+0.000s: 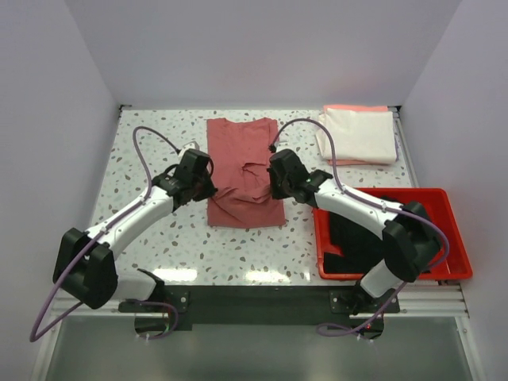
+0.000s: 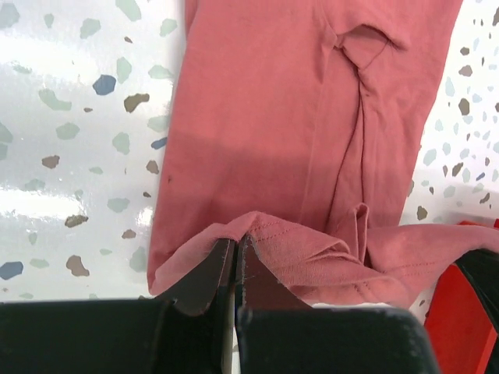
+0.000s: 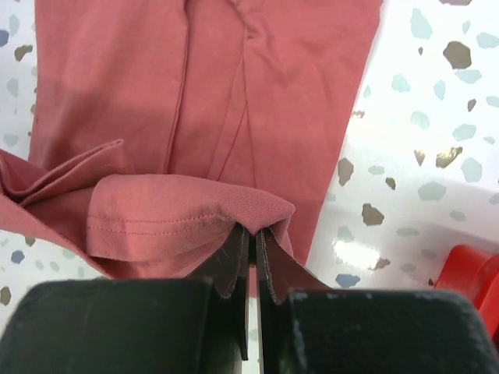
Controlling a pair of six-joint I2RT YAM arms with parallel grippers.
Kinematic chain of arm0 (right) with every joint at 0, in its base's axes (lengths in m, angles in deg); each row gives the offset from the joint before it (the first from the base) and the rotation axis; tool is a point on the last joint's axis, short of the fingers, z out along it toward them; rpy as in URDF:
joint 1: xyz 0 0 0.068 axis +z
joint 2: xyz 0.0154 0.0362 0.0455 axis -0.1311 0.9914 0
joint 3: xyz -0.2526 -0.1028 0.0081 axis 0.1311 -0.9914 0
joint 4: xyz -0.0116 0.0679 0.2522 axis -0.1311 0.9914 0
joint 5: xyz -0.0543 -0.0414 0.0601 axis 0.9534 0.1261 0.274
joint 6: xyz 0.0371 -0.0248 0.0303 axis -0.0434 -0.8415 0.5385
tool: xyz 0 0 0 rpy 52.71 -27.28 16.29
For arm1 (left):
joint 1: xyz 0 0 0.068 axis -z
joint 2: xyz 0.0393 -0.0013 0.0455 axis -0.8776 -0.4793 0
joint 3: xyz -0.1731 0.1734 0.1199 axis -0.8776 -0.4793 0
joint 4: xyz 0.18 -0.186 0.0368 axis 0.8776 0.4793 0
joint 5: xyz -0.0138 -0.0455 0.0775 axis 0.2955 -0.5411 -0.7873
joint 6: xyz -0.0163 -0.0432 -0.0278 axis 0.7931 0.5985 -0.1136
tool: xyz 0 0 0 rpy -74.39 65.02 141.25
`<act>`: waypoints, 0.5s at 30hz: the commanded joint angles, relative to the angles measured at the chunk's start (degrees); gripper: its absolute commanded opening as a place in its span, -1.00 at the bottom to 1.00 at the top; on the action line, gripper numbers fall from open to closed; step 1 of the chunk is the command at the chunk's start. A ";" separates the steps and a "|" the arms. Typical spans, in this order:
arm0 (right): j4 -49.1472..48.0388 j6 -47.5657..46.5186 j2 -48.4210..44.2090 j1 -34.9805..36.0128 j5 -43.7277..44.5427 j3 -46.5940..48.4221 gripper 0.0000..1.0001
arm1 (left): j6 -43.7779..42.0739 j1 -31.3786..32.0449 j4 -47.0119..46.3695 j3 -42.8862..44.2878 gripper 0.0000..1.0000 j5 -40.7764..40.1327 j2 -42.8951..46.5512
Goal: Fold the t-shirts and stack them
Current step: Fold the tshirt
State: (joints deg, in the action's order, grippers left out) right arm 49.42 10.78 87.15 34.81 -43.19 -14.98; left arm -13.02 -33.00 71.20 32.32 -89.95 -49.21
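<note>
The dusty rose-red t-shirt [image 1: 242,171] lies lengthwise in the middle of the table, its near part bunched and lifted. My left gripper [image 1: 208,184] is shut on its hem at the left side, as the left wrist view [image 2: 238,241] shows. My right gripper [image 1: 274,184] is shut on the hem at the right side, as the right wrist view [image 3: 253,231] shows. The cream-white t-shirt [image 1: 359,133] lies folded at the back right on top of the peach-pink t-shirt [image 1: 353,109]. The black t-shirt [image 1: 357,234] lies in the red tray [image 1: 454,230].
The red plastic tray sits at the near right, under my right arm. White walls close the table on the left, back and right. The terrazzo tabletop [image 1: 151,151] shows bare at the left of the shirt.
</note>
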 commanded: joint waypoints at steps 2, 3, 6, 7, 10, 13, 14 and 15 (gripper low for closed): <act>-3.81 -2.08 2.85 -2.35 -1.94 4.43 -1.00 | -3.20 -2.51 -4.03 3.24 -1.00 0.55 -2.08; -3.73 -2.16 3.29 -2.62 -2.12 5.39 -1.00 | -3.64 -2.87 -4.21 3.68 -1.00 0.64 -2.95; -4.16 -2.69 4.87 -3.67 -2.38 6.80 -1.00 | -4.52 -3.83 -4.74 4.90 -1.00 1.34 -4.36; -4.25 -2.87 5.31 -3.85 -2.47 6.98 -1.00 | -5.04 -4.10 -4.83 5.26 -1.00 1.69 -5.41; -4.34 -3.13 6.54 -4.64 -2.56 8.04 -1.00 | -5.93 -4.89 -5.27 6.49 -1.00 2.74 -7.44; -4.43 -3.57 7.86 -5.43 -2.82 9.18 -1.00 | -6.54 -5.51 -5.79 7.37 -1.00 3.79 -9.20; -4.34 -3.57 8.39 -5.87 -2.82 9.53 -1.00 | -6.63 -5.86 -6.32 7.72 -1.00 4.06 -9.73; -4.43 -3.75 9.09 -6.05 -3.08 10.23 -1.00 | -6.63 -6.03 -6.50 7.90 -1.00 4.41 -10.17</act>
State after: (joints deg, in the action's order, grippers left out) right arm 47.45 8.42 95.13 29.61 -45.69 -8.05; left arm -17.74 -38.12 67.96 37.33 -87.06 -58.43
